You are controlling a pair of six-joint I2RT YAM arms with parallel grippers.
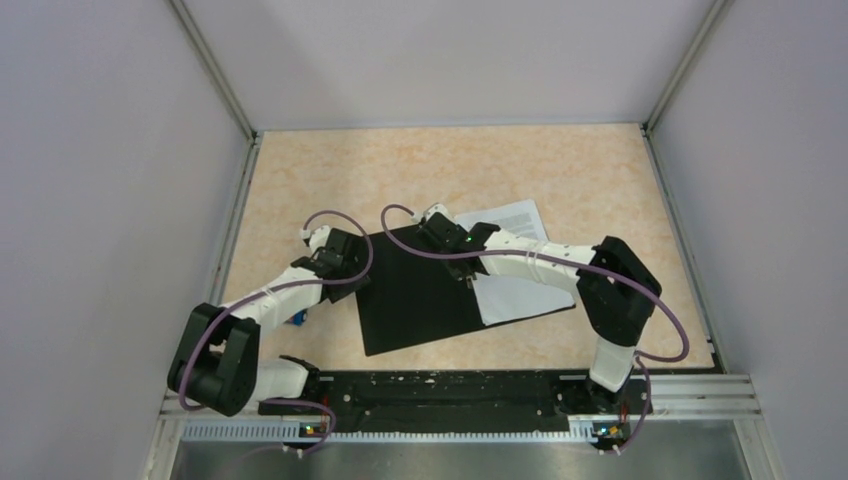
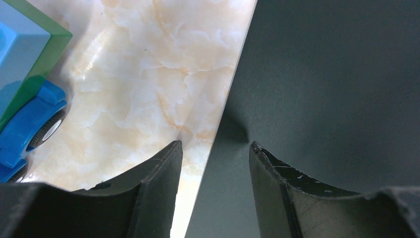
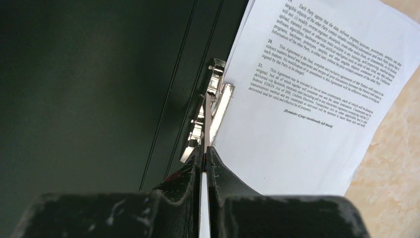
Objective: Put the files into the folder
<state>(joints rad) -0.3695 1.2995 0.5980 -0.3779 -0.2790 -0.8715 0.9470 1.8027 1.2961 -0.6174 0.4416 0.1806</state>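
Observation:
The folder point(image 1: 420, 300) lies open on the table, black inside up point(image 3: 99, 74). The files point(image 1: 510, 225) rest on its right half, white sheets with black text point(image 3: 307, 99). My right gripper point(image 1: 463, 277) hangs over the spine, shut point(image 3: 205, 148) on the upright lever of the metal spine clip point(image 3: 213, 94). At the folder's left edge is my left gripper point(image 1: 357, 272). It stands open point(image 2: 214, 146), one finger over the table and the other over the black cover point(image 2: 322, 74), with nothing held.
A blue toy with a wheel point(image 2: 29, 124) and a blue-and-green block point(image 2: 25, 44) sit left of my left gripper, seen as a small blue thing point(image 1: 298, 318) by the left forearm. Grey walls close in the marbled table point(image 1: 600, 170).

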